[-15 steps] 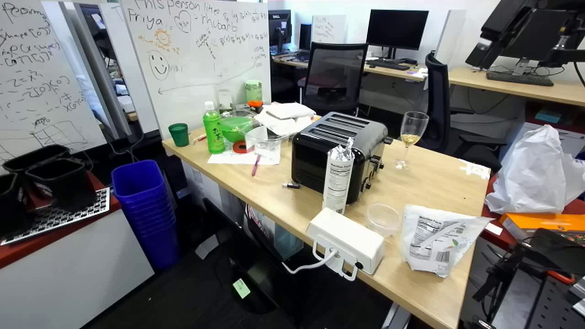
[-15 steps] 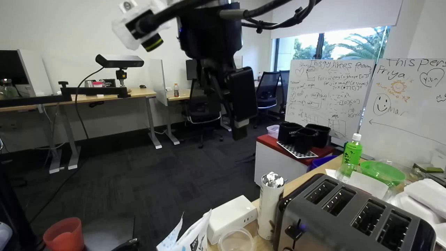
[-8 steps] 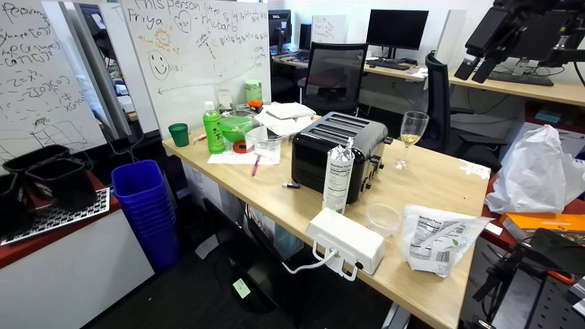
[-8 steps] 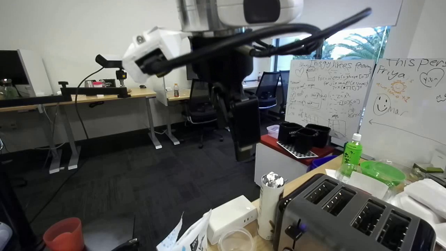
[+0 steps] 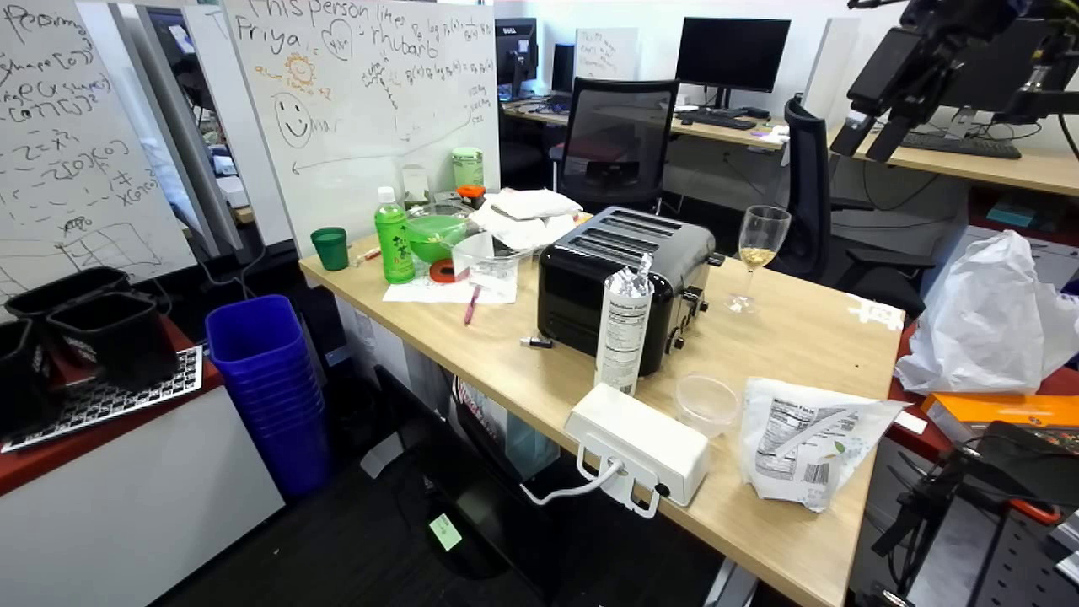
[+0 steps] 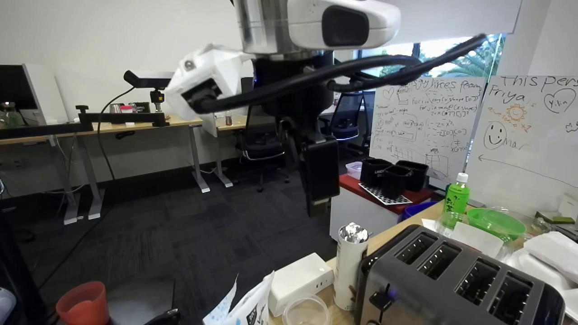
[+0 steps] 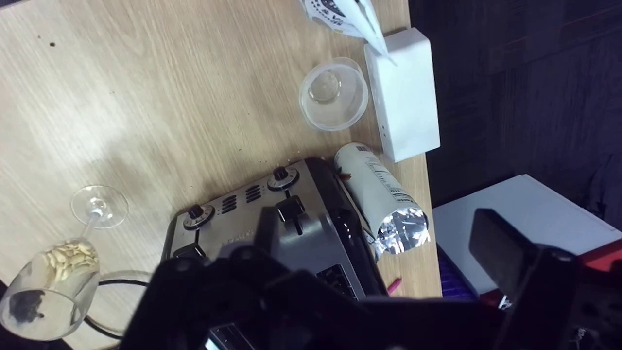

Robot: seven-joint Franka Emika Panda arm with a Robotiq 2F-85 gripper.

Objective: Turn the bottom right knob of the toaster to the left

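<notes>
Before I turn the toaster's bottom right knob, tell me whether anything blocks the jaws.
Nothing visible does: the wrist view shows the knob uncovered; its lever sits higher, the wine glass off to one side.

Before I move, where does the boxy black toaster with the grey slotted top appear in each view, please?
In an exterior view: the toaster is slightly right of centre.
In an exterior view: toaster at bottom right, cut by the lower edge.
In the wrist view: toaster low, mostly left of centre, partly behind the black hand.
Shared landmark: the white foil-topped cylinder beside it.
</notes>
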